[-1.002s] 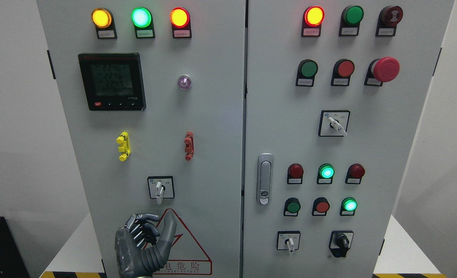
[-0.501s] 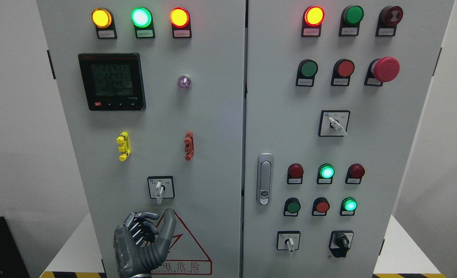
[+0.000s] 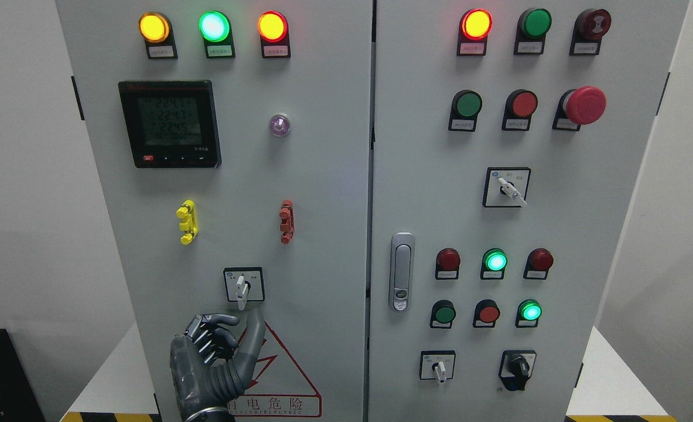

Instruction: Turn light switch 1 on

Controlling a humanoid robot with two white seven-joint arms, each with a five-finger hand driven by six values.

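A white-handled rotary selector switch [image 3: 241, 285] sits on a black-framed plate low on the cabinet's left door [image 3: 323, 193], its handle pointing straight down. My left hand [image 3: 238, 328] rises from the bottom edge just below this switch, in front of the red warning triangle [image 3: 287, 375]. Its four fingers are curled and the thumb [image 3: 255, 334] sticks up, the tip a short way under the switch plate. The hand holds nothing and does not touch the switch. My right hand is out of view.
The left door carries three lit lamps [image 3: 214, 26], a meter display [image 3: 170, 124], and yellow [image 3: 187, 222] and red [image 3: 286, 221] clips. The right door has push buttons, a red emergency button [image 3: 584, 105], other selector switches [image 3: 509, 189] and a door handle [image 3: 402, 271].
My left hand has risen a little and drifted slightly left, bringing the thumb tip closer to the selector switch. The switch handle has not turned.
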